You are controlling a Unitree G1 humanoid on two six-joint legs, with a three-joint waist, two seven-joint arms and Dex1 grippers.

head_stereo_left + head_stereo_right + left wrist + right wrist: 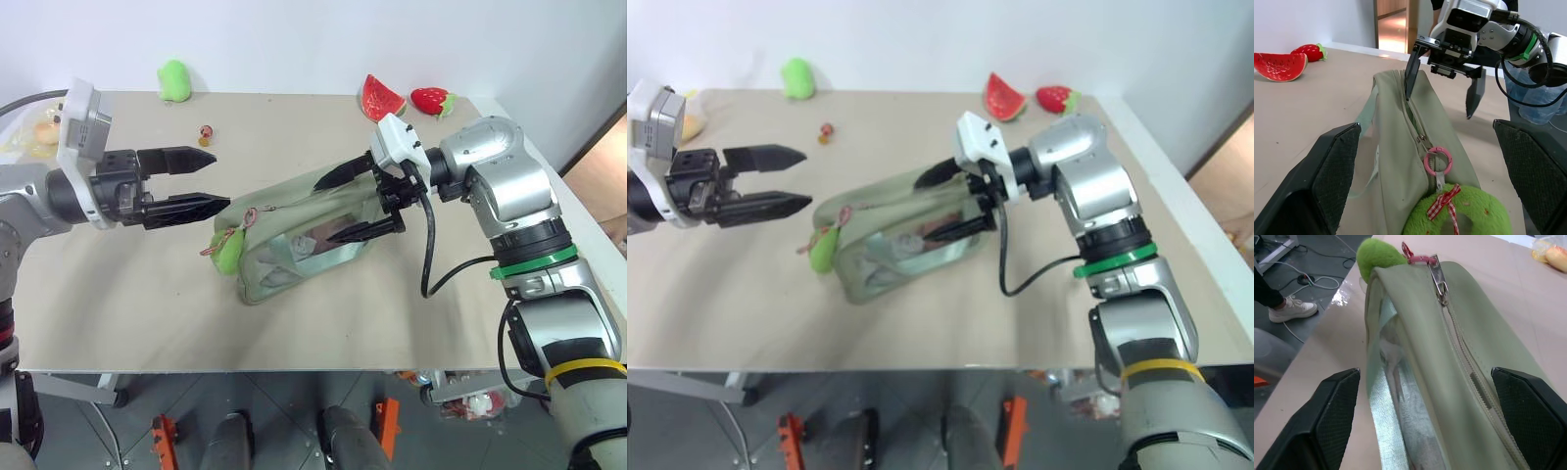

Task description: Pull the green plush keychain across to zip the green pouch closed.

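The green pouch (pixel 294 230) lies on its side mid-table, zipper up, clear window toward me. Its slider sits at the left end, where a pink ring ties on the green plush keychain (pixel 228 253), which hangs against that end. My left gripper (pixel 223 179) hovers open just left of and above the keychain, pointing at the pouch. In the left wrist view the keychain (pixel 1459 215) and zipper run between its fingers. My right gripper (pixel 323 211) is open and straddles the pouch's right end, one finger on each side. In the right wrist view the zipper (pixel 1464 357) runs toward the keychain (pixel 1380 257).
At the table's far edge lie a plain green plush blob (pixel 174 80), a watermelon slice (pixel 383 97) and a strawberry toy (pixel 431 100). A small red-and-yellow item (pixel 206 134) lies behind the left gripper. Pale food toys (pixel 44 132) sit at the far left. A person's shoe (pixel 1293 308) shows on the floor.
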